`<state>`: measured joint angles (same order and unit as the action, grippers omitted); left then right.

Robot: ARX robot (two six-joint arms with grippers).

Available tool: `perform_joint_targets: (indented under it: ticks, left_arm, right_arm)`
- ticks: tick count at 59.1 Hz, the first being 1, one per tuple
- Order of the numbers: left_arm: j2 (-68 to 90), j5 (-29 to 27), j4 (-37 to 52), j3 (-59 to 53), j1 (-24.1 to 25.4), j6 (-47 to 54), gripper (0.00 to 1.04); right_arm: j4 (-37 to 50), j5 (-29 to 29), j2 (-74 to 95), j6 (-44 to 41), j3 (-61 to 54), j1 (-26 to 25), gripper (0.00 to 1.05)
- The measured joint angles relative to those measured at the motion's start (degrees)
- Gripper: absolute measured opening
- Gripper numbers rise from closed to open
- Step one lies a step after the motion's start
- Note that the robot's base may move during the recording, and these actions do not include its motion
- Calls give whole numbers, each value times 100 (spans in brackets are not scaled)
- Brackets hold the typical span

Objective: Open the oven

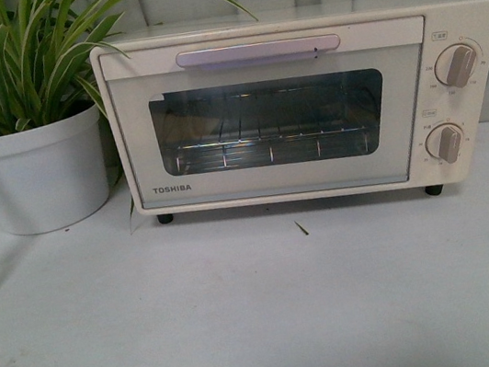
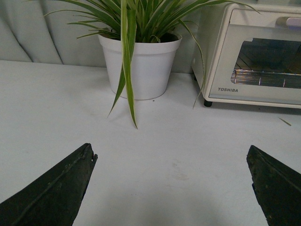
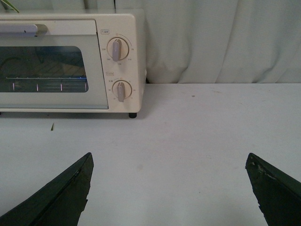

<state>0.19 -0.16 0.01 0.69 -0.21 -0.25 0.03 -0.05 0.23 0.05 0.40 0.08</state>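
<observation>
- Cream-white oven (image 1: 306, 104) stands at the table (image 1: 248, 323) rear, door shut, with a potted plant (image 1: 33, 170) just beside its left edge.
- Left gripper (image 2: 171, 188) and right gripper (image 3: 169, 188) are spread wide and hold nothing, over bare table before the oven.

A cream TOSHIBA toaster oven (image 1: 306, 104) stands on the white table (image 1: 246, 313), its door shut and its bar handle (image 1: 257, 51) along the top. A potted spider plant (image 1: 38, 170) sits just beside it.
</observation>
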Motion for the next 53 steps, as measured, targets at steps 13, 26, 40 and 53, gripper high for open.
perform_joint_targets:
  ticks: [13,26,40,53]
  left_arm:
    - [0,0,0,0,0,0,98]
    - [1126,-2249,-715,332,-525,-1521,98]
    - [4009,-1491,737,1163,-1331,-4151,98]
    - [6345,-1381,2035,1989,-1945,-4986,98]
  right_arm:
    - [0,0,0,0,0,0,95]
    - [0,-7,0,0,0,0,95]
    - [0,4,0,0,0,0,95]
    - [0,0,0,0,0,0,95]
